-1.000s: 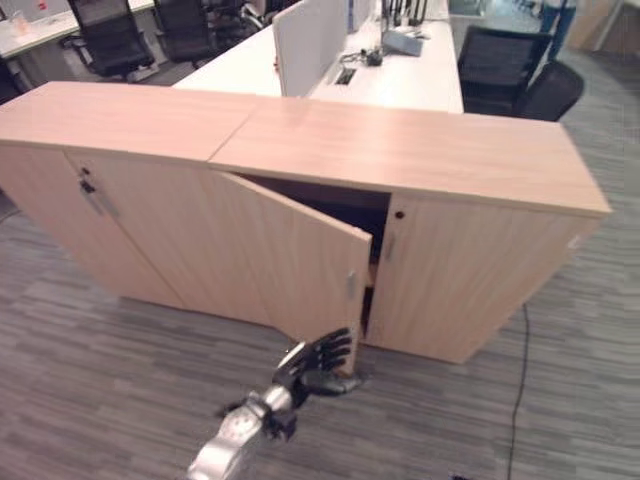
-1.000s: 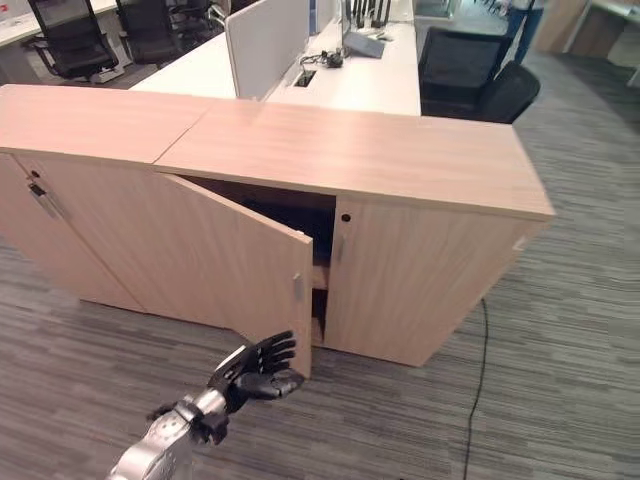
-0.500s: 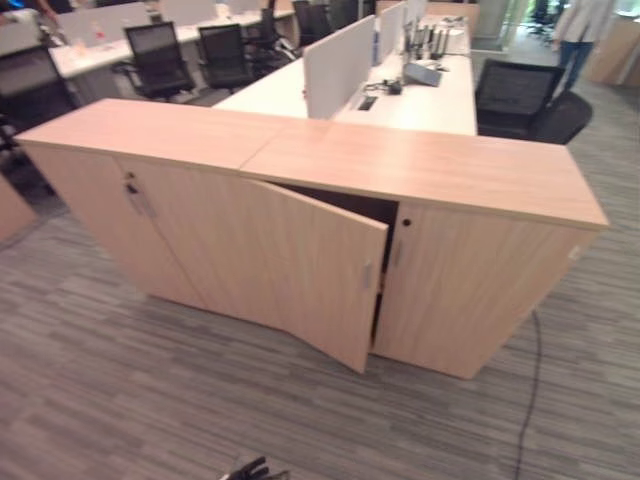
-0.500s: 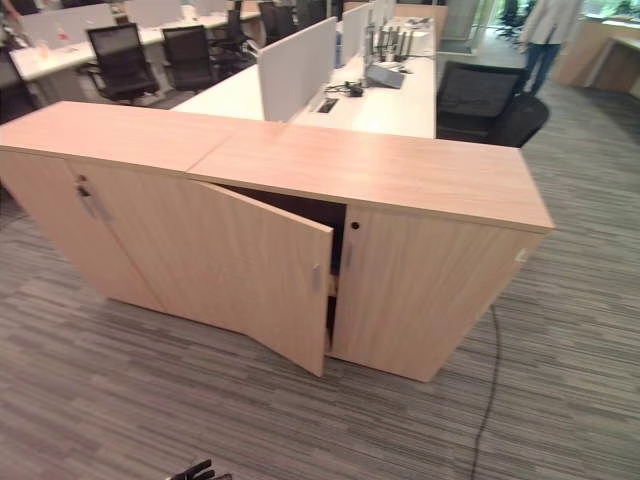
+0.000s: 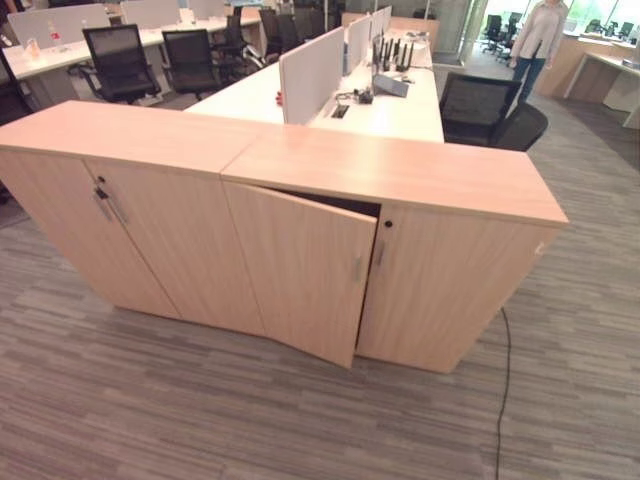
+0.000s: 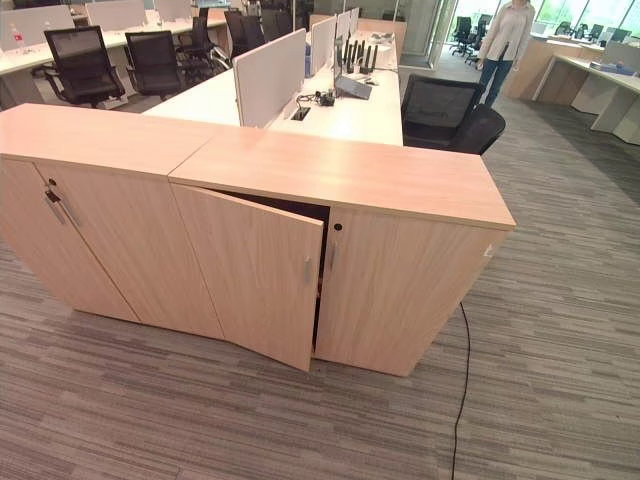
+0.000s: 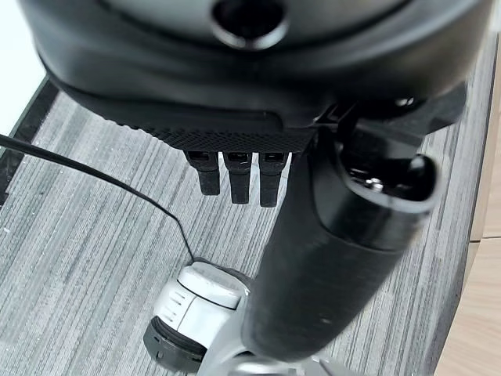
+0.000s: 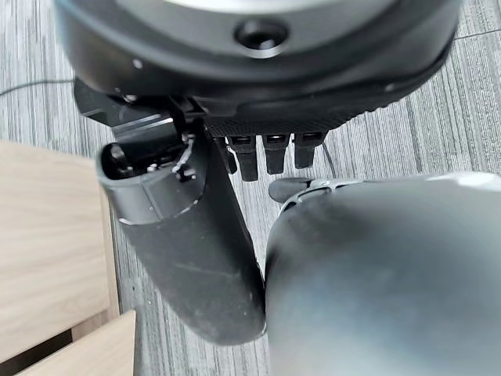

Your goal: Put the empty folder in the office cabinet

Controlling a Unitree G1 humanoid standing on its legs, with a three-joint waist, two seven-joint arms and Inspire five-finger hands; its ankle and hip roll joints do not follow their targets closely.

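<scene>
Left cabinet [image 5: 120, 230]: pale wood-grain laminate, boxy and square-edged. Its two doors are shut flush, with two slim metal handles side by side near the top of the seam.
Office cabinet [image 5: 450, 150]: same laminate, butted against the left one so the tops form one long flat slab. It has two doors.
Ajar door [image 5: 300, 270]: this is the left door of the office cabinet, hinged on its left. Its free right edge stands out toward the front, leaving a narrow dark wedge behind it. One small handle [image 5: 357, 268] sits by that edge.
Shut door [image 5: 450, 290]: it lies flat, with one round dark keyhole near its top left corner.
Folder: I cannot tell where it is; the gap is too dark to see inside.
Floor [image 5: 150, 400]: grey striped carpet, a wide stretch in front of both cabinets and along the right end.
Counter [image 5: 400, 110]: long and white, behind the cabinets, with several upright divider panels [image 5: 312, 72].
Chairs: two black mesh ones far left, two more right of the counter.
Person [image 5: 535, 40]: standing far back right.
Left hand [image 7: 196, 86]: fingers straight and slack over the carpet, holding nothing.
Right hand [image 8: 266, 117]: fingers likewise straight, empty.
</scene>
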